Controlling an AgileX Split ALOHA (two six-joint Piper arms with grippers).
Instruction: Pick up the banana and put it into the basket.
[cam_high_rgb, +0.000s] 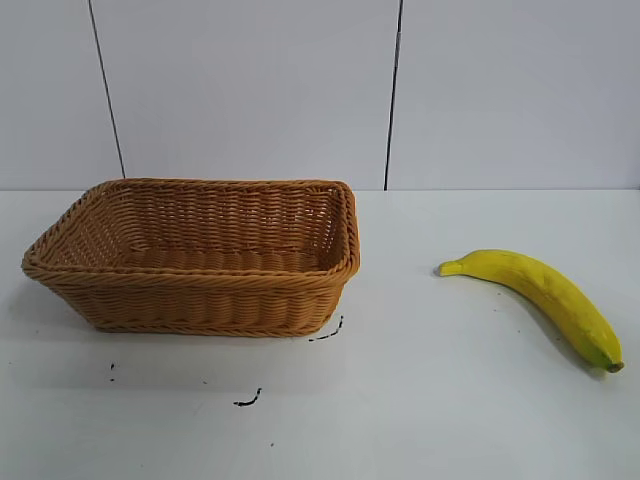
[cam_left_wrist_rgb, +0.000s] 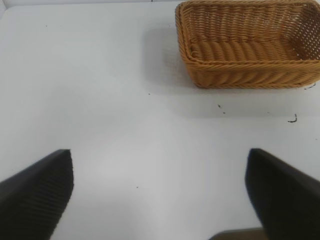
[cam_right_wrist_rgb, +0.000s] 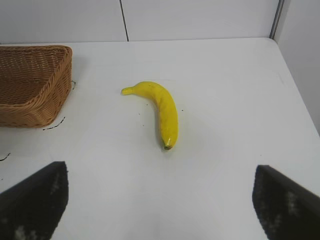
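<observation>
**Lying loose: banana on the table, basket empty**

Hovering nearest the cameras, the right gripper (cam_right_wrist_rgb: 160, 205) and left gripper (cam_left_wrist_rgb: 160, 195) both have fingers spread wide, holding nothing. Farther out, the banana (cam_high_rgb: 540, 300) rests on the white table (cam_high_rgb: 420, 400), well apart from the basket (cam_high_rgb: 200, 255), which sits at the exterior view's left with nothing inside.

In the right wrist view the basket (cam_right_wrist_rgb: 31, 85) is cut off at the left edge of the frame, showing only 1 end. In the left wrist view its right end runs past the right edge. Neither arm appears in the exterior view.
</observation>
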